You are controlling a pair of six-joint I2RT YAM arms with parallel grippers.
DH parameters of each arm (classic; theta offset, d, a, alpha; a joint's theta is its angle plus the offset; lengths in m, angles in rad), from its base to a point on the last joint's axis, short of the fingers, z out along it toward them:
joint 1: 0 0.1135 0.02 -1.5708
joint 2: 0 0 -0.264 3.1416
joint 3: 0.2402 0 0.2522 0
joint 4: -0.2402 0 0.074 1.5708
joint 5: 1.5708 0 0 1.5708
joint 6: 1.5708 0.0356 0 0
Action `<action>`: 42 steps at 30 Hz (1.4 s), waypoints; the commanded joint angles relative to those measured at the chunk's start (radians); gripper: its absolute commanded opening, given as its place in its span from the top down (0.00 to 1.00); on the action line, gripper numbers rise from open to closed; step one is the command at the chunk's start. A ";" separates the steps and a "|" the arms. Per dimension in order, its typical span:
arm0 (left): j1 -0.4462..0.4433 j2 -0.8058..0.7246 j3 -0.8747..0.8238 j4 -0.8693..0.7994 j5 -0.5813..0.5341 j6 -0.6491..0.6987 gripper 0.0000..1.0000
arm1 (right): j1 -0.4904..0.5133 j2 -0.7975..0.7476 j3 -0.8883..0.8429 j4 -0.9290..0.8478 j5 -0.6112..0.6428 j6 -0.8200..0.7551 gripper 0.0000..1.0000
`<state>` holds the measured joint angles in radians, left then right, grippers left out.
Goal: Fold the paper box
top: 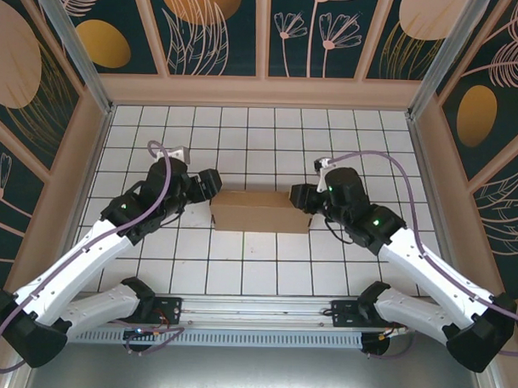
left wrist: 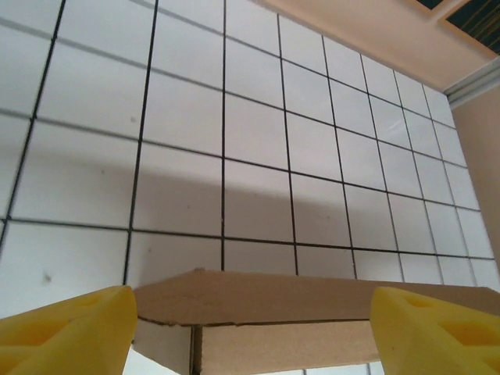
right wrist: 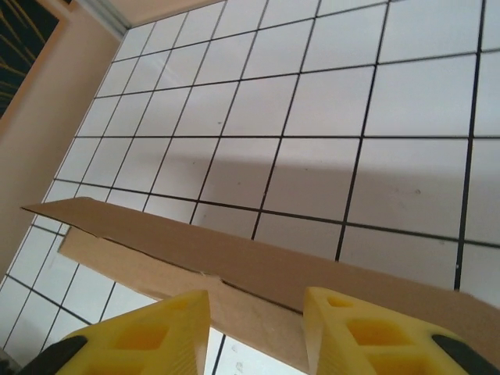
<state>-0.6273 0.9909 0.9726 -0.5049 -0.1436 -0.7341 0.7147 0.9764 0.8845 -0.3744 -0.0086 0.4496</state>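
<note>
The paper box lies near the middle of the white tiled table, a low brown cardboard form with one arm at each short end. In the wrist views its top panel overhangs a lower layer with a dark gap between them, so I judge it is not yet tucked in. If one arm pushes harder than the other, the light box may skid or swivel. A pinch off the crease could buckle the panel.

The left claw is spread wide, its yellow fingers either side of the box's end, gripping nothing. The right claw is parted more narrowly, with the cardboard edge crossing the gap between its fingers. Whether they touch it, I cannot tell.
</note>
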 commanded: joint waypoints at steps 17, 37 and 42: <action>-0.002 -0.204 -0.130 0.133 0.276 1.292 0.39 | -0.063 -0.170 0.071 -0.073 -0.250 -1.290 0.69; 0.303 -0.022 -0.159 0.133 0.665 1.456 0.52 | -0.205 -0.123 0.050 -0.049 -0.278 -1.300 0.71; 0.317 -0.021 -0.201 0.185 0.645 1.429 0.58 | -0.217 -0.103 0.054 -0.038 -0.278 -1.300 0.73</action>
<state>-0.3233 0.9707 0.7979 -0.3744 0.4683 0.6987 0.5125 0.8669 0.9443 -0.4503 -0.2939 -0.8555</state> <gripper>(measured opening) 0.423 0.278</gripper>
